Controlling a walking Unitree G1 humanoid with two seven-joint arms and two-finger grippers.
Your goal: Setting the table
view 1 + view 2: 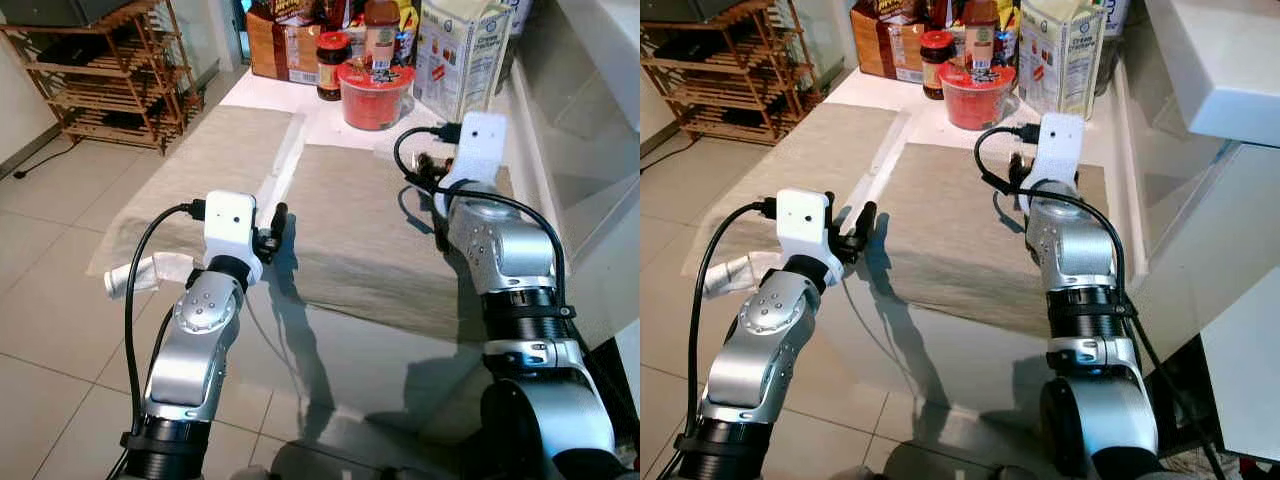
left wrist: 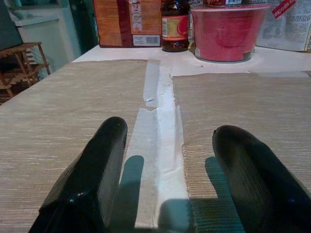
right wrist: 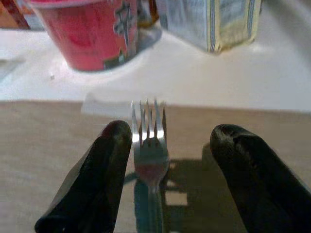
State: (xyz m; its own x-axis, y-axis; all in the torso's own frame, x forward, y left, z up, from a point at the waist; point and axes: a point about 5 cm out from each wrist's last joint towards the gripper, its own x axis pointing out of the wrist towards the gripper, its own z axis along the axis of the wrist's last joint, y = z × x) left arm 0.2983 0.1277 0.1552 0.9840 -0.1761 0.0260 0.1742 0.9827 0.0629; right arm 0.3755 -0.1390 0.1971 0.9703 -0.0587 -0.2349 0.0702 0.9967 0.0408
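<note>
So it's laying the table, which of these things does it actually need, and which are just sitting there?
Needed:
- fork, lying between the open fingers of the right gripper
- two placemats
- left gripper, open above the mats

Just sitting there:
- red tub
- jar
- carton
- wooden rack

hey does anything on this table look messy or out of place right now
Yes. A crumpled white cloth hangs off the near left edge of the left placemat. White strips lie unevenly in the gap between the left and right placemat. The fork lies between the open right gripper fingers, near the mat's far edge.
</note>
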